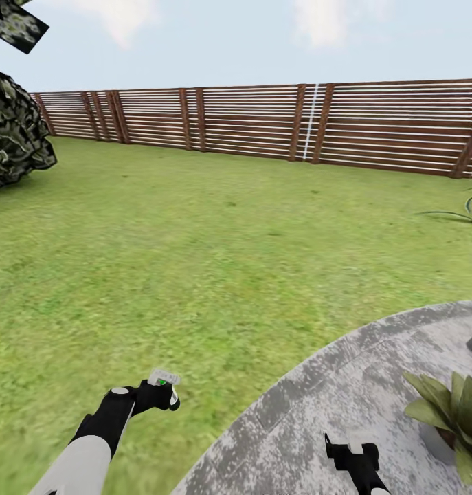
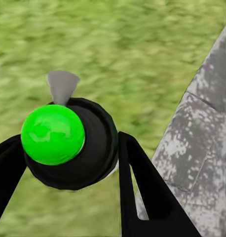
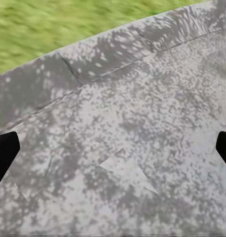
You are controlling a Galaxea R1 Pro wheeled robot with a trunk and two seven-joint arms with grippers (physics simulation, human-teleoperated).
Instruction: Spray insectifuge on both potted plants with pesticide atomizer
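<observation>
The left gripper (image 1: 161,393) is clamped on the round black and bright green pesticide atomizer (image 2: 68,143), which hangs over the green lawn (image 1: 194,261) at near left; seen end-on, its long axis runs along the fingers. The speckled, broad-leaved potted plant (image 1: 452,412) sits at near right on the round grey stone patio (image 1: 332,392), well apart from the bottle. The right gripper (image 1: 351,455), nearer that plant, is spread wide and empty.
</observation>
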